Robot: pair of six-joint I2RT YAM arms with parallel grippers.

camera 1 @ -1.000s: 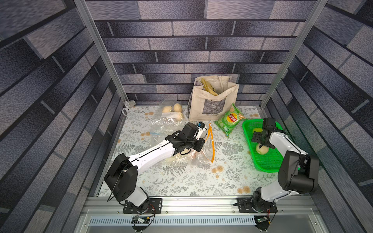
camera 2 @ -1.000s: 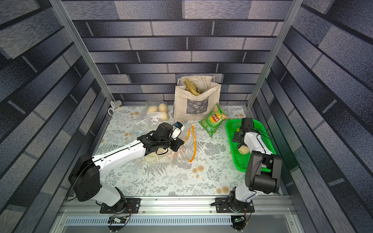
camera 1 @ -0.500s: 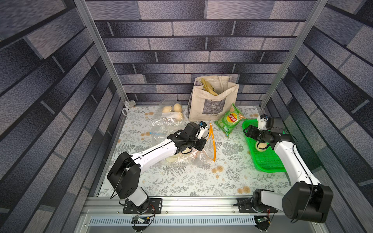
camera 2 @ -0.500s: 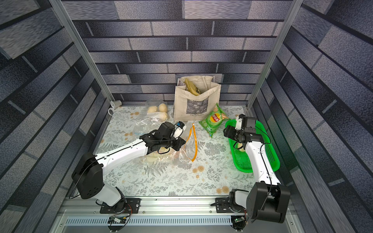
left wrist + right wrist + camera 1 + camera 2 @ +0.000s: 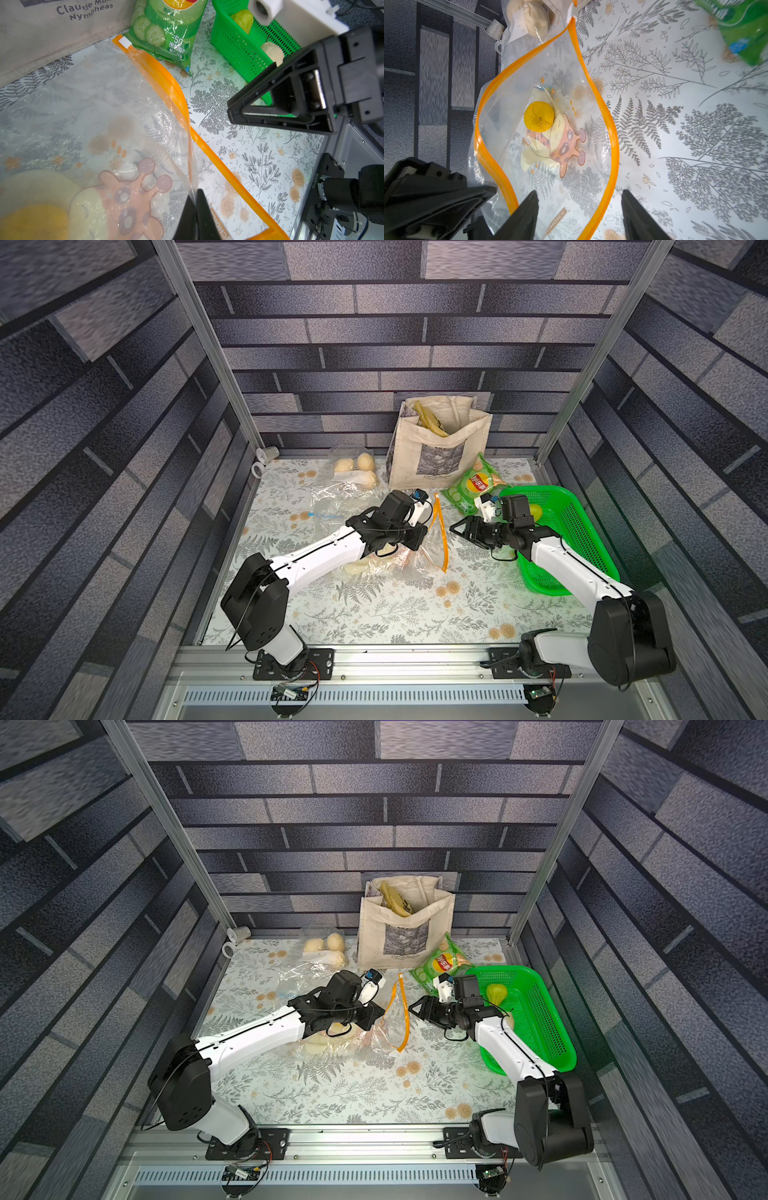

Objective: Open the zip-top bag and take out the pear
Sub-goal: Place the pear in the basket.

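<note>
The clear zip-top bag (image 5: 432, 541) with an orange zip rim (image 5: 610, 128) lies mid-table with its mouth gaping. My left gripper (image 5: 195, 193) is shut on the upper plastic wall and holds it up; it also shows in both top views (image 5: 417, 537) (image 5: 372, 1015). Inside lies a yellow round fruit (image 5: 538, 116), which I take for the pear seen end-on, against a pale lump. My right gripper (image 5: 579, 193) is open just in front of the mouth (image 5: 457, 529), with the lower rim running between its fingers, untouched.
A green basket (image 5: 582, 556) at the right holds a greenish fruit (image 5: 536, 512). A chips bag (image 5: 473, 485), a canvas tote (image 5: 436, 448) and a clear bag of pale buns (image 5: 357, 468) stand at the back. Another crumpled clear bag (image 5: 332, 506) lies left.
My right arm has come out of the green basket and swung left to the bag's mouth, its jaws somewhat narrower. The left gripper has kept its hold on the bag.
</note>
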